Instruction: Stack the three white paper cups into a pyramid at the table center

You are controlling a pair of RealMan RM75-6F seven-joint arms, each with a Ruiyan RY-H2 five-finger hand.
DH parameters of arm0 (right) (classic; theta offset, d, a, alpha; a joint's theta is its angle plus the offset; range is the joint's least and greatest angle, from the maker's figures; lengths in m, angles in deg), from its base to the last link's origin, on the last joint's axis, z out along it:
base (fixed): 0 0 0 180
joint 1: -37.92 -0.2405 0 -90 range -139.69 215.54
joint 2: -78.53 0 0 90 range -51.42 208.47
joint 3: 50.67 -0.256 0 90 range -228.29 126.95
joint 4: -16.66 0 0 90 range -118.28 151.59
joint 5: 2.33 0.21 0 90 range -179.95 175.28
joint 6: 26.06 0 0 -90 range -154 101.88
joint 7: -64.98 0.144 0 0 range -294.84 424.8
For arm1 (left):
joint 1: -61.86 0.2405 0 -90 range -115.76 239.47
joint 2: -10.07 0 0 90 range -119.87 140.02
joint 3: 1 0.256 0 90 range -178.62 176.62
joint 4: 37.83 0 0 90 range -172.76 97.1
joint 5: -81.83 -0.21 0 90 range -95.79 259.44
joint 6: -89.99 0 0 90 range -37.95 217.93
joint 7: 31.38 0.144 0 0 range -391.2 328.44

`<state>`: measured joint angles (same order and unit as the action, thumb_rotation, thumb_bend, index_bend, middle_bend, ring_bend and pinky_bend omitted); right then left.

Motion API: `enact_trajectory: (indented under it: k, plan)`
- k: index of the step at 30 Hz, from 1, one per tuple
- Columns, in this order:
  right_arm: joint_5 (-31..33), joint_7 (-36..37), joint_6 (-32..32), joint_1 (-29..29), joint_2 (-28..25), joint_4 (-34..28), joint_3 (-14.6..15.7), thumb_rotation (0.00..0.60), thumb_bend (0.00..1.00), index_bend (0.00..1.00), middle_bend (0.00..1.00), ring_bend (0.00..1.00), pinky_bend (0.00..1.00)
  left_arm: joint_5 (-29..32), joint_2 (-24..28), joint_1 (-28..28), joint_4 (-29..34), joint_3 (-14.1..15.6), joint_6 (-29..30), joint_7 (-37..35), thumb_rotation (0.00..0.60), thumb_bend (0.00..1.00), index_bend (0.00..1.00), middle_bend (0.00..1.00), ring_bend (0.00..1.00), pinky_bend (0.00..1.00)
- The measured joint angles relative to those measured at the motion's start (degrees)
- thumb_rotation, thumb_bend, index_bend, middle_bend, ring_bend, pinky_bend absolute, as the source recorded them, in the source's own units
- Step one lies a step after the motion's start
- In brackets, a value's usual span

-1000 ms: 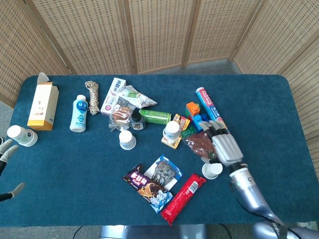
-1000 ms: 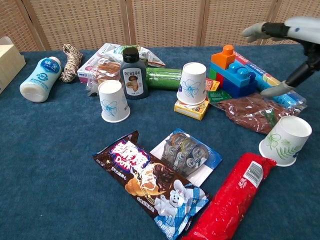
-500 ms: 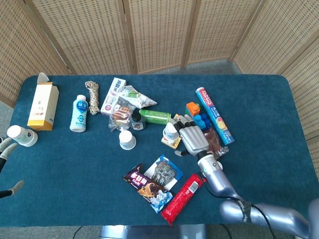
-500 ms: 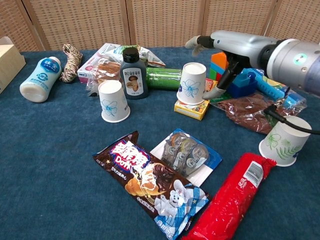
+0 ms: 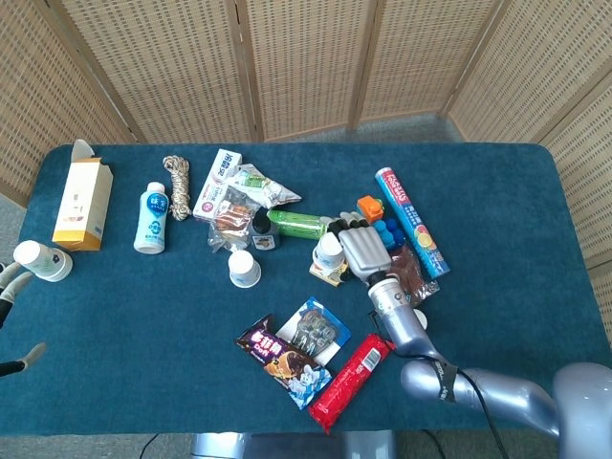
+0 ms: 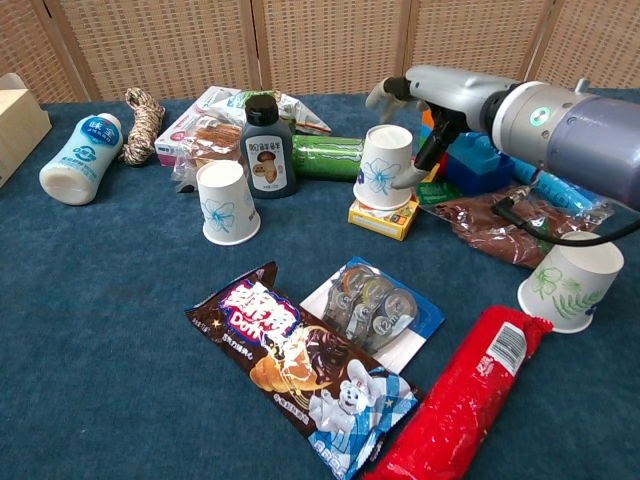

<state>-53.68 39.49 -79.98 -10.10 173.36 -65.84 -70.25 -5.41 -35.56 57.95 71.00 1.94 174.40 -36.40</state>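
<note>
Three white paper cups stand upside down. The blue-flower cup (image 6: 385,166) (image 5: 330,249) sits on a yellow box (image 6: 381,217). A second blue-print cup (image 6: 227,202) (image 5: 245,269) stands on the cloth to the left. The green-leaf cup (image 6: 570,282) leans at the right, and the arm mostly hides it in the head view. My right hand (image 6: 428,100) (image 5: 361,251) reaches around the blue-flower cup, fingers spread past its top and thumb beside its right wall, with no firm grip visible. My left hand (image 5: 10,285) shows only fingers at the table's left edge, apart and holding nothing.
Building blocks (image 6: 480,155) and a brown snack bag (image 6: 505,225) lie right of the hand. A dark bottle (image 6: 265,147), green pack (image 6: 325,157), chocolate wrapper (image 6: 300,365), tape pack (image 6: 375,305) and red packet (image 6: 465,395) crowd the middle. A milk bottle (image 5: 152,217), a carton (image 5: 81,204) and another white cup (image 5: 40,259) are at the left.
My right hand swung left from beside the blocks and green-leaf cup to the blue-flower cup on the yellow box. The cups and the left hand stayed put.
</note>
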Motion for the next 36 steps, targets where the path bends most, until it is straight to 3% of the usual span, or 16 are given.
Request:
enact_trajectory:
  k: [8,18,24,36]
  plan:
    - [-3.1,5.2,-1.4,-0.2,2.7,5.3,0.6,0.6,0.28,0.34,0.42,0.29,0.28,0.0,-0.2,-0.1,0.2,-0.2,-0.9,0.5,0.6,0.28,0.03,0.0,0.0,0.0]
    - [-5.8,8.8,-2.9,0.4,3.8,7.1,1.1,0.6,0.34,0.42,0.49,0.34,0.32,0.1,-0.4,0.1,0.3,-0.4,-1.5,1.3,0.6,0.28,0.03,0.0,0.0,0.0]
    - [-7.3,8.9,-4.2,1.1,2.8,3.8,1.6,0.6,0.34,0.42,0.49,0.34,0.32,0.1,-0.4,0.0,0.4,-0.5,-2.1,1.3,0.6,0.28,0.03,0.0,0.0,0.0]
    - [-8.1,5.2,-7.3,2.1,0.5,-9.2,2.4,0.6,0.34,0.42,0.49,0.34,0.32,-0.5,-0.2,0.1,0.7,-0.4,-2.5,1.2,0.6,0.28,0.04,0.0,0.0,0.0]
